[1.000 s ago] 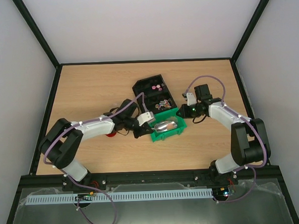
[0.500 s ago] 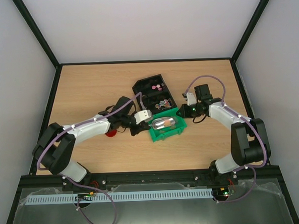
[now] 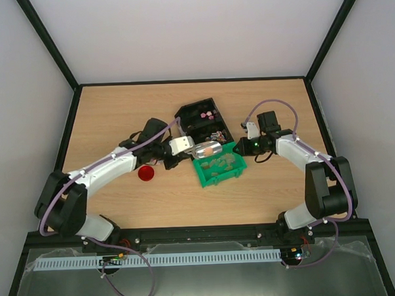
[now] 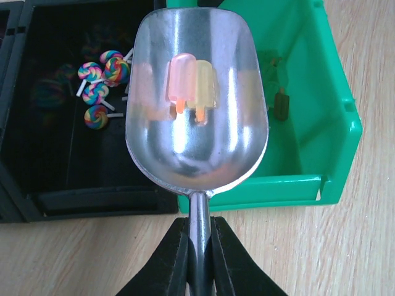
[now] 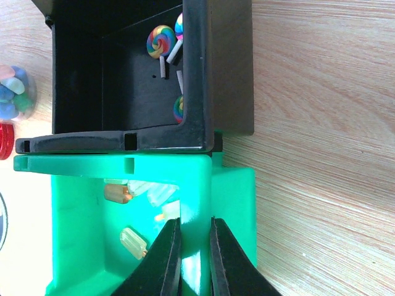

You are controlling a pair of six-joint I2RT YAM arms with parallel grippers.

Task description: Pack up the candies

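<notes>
My left gripper [image 4: 199, 237] is shut on the handle of the silver scoop [image 4: 197, 142]. The scoop holds two popsicle-shaped candies [image 4: 192, 83], pink and yellow. In the top view the scoop [image 3: 207, 149] hovers over the seam between the green bin [image 3: 222, 180] and the black tray [image 3: 183, 114]. My right gripper [image 5: 194, 222] is shut on the green bin's wall [image 5: 195, 185]. More popsicle candies [image 5: 133, 242] lie in the bin. Rainbow lollipop candies [image 4: 102, 77] lie in the black tray [image 4: 92, 200].
The round red lid [image 3: 145, 173] lies on the table left of the bin, beside my left arm. In the right wrist view a small cluster of blue, green and white sweets [image 5: 12, 92] shows at the left edge. The enclosure walls ring the table.
My left gripper has lifted the scoop out of the green bin and moved it up and left toward the black tray. The red lid is now uncovered. The right arm has not moved.
</notes>
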